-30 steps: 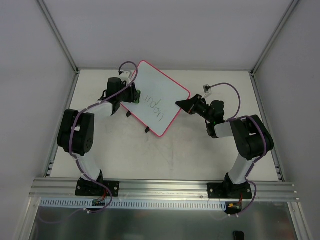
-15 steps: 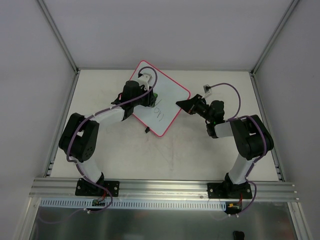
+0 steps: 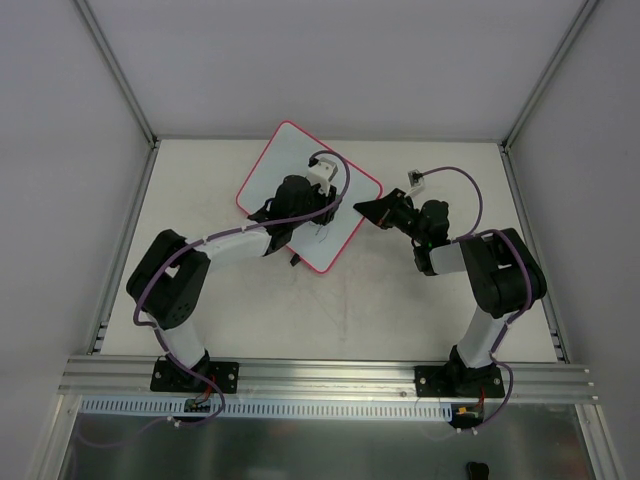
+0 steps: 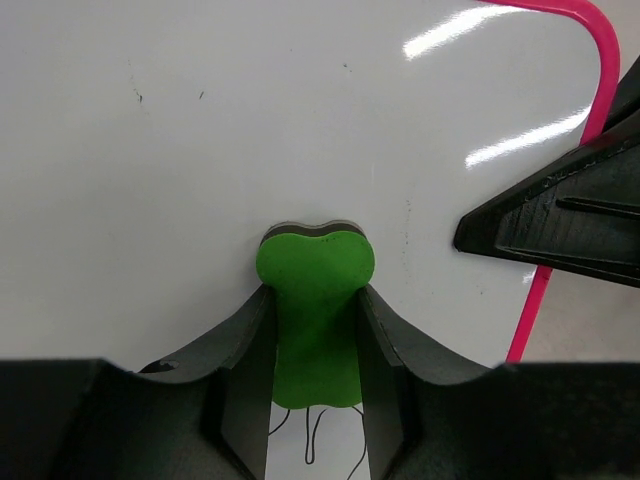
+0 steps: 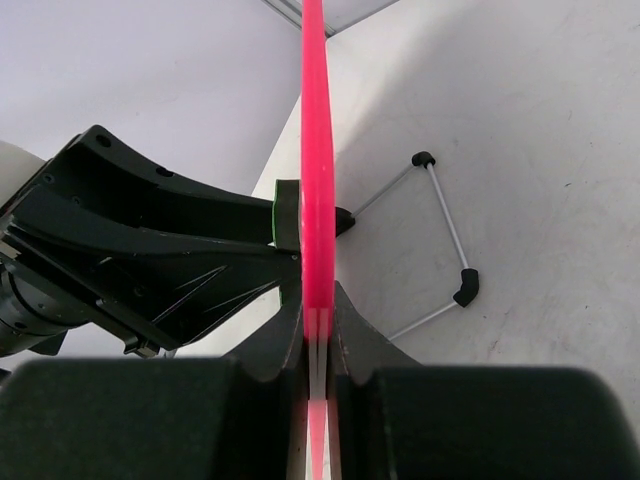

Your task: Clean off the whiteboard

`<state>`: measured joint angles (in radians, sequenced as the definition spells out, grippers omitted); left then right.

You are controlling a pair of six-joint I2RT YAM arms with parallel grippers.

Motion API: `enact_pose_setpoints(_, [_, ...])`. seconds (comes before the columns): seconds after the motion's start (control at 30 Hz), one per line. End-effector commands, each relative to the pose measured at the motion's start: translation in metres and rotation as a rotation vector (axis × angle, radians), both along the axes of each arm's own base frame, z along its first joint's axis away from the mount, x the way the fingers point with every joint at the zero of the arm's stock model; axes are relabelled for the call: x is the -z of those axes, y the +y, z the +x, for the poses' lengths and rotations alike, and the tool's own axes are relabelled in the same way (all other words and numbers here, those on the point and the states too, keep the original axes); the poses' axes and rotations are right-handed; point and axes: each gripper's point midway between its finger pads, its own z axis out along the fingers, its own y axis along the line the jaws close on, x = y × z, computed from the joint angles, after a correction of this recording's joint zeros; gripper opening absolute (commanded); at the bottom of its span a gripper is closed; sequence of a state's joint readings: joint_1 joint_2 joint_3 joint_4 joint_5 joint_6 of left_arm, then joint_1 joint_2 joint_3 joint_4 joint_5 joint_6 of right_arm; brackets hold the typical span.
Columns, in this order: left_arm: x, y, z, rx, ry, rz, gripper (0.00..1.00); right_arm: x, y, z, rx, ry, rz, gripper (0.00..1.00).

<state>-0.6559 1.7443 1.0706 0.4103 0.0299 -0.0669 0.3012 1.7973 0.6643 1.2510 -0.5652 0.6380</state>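
The whiteboard (image 3: 285, 165), white with a pink-red frame, lies tilted at the back of the table. My left gripper (image 3: 318, 207) is over its right half, shut on a green eraser (image 4: 315, 290) whose end presses on the white surface (image 4: 200, 150). A few thin dark strokes of handwriting (image 4: 310, 440) show just in front of the eraser. My right gripper (image 3: 360, 208) is shut on the board's right edge. In the right wrist view the pink frame (image 5: 316, 150) runs edge-on between that gripper's (image 5: 318, 300) jaws. Its black finger (image 4: 560, 215) shows beside the frame (image 4: 600, 60).
Two small black clips (image 3: 294, 260) sit on the board's near edge. A thin wire stand with black ends (image 5: 445, 230) lies on the table under the board. A small wrist camera with a purple cable (image 3: 413, 177) sits on the arm right of the board. Grey walls and metal posts enclose the table.
My left gripper has swept the eraser from the board's left edge across to its right half, and most of the handwriting is gone. The right arm has not moved.
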Motion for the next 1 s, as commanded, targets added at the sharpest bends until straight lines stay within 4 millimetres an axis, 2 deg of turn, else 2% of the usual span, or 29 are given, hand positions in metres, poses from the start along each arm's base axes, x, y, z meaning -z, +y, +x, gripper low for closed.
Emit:
enact_pose_setpoints(0.0, [0.080,-0.005,-0.046,0.083,0.218,0.137,0.00,-0.074,0.026,-0.024,-0.140,-0.370,0.060,0.00])
enact_pose_setpoints(0.07, [0.081,0.004,-0.043,0.052,0.238,0.130,0.00,-0.074,0.026,-0.024,-0.140,-0.368,0.058,0.00])
enact_pose_setpoints(0.17, [0.082,0.028,-0.034,-0.010,0.271,0.095,0.00,-0.076,0.025,-0.026,-0.139,-0.376,0.057,0.00])
enact_pose_setpoints(0.2, [0.076,0.044,-0.026,-0.049,0.268,0.074,0.00,-0.075,0.025,-0.026,-0.135,-0.376,0.054,0.00])
enact_pose_setpoints(0.23, [0.085,0.056,-0.030,-0.079,0.297,0.067,0.00,-0.077,0.023,-0.026,-0.132,-0.381,0.055,0.00])
enact_pose_setpoints(0.3, [0.074,0.071,-0.026,-0.112,0.277,0.018,0.00,-0.077,0.023,-0.027,-0.130,-0.382,0.054,0.00])
enact_pose_setpoints(0.33, [0.081,0.087,-0.027,-0.162,0.297,0.012,0.00,-0.077,0.023,-0.027,-0.130,-0.384,0.053,0.00])
enact_pose_setpoints(0.4, [0.075,0.104,-0.021,-0.241,0.263,0.011,0.00,-0.079,0.022,-0.028,-0.123,-0.387,0.053,0.00])
enact_pose_setpoints(0.43, [0.078,0.113,-0.022,-0.273,0.269,0.016,0.00,-0.079,0.022,-0.028,-0.120,-0.388,0.053,0.00])
enact_pose_setpoints(0.57, [0.080,0.131,-0.018,-0.322,0.271,0.013,0.00,-0.081,0.018,-0.032,-0.114,-0.399,0.047,0.00])
enact_pose_setpoints(0.63, [0.084,0.133,-0.018,-0.317,0.283,0.006,0.00,-0.081,0.017,-0.033,-0.112,-0.400,0.045,0.00])
enact_pose_setpoints(0.8, [0.082,0.121,-0.020,-0.251,0.262,-0.039,0.00,-0.083,0.016,-0.034,-0.116,-0.401,0.050,0.00])
enact_pose_setpoints(0.9, [0.080,0.108,-0.025,-0.200,0.226,-0.052,0.00,-0.083,0.016,-0.033,-0.115,-0.399,0.050,0.00])
enact_pose_setpoints(0.93, [0.080,0.095,-0.034,-0.166,0.218,-0.044,0.00,-0.082,0.017,-0.034,-0.118,-0.399,0.050,0.00])
enact_pose_setpoints(0.97, [0.077,0.089,-0.035,-0.170,0.188,-0.039,0.00,-0.083,0.017,-0.034,-0.121,-0.399,0.051,0.00])
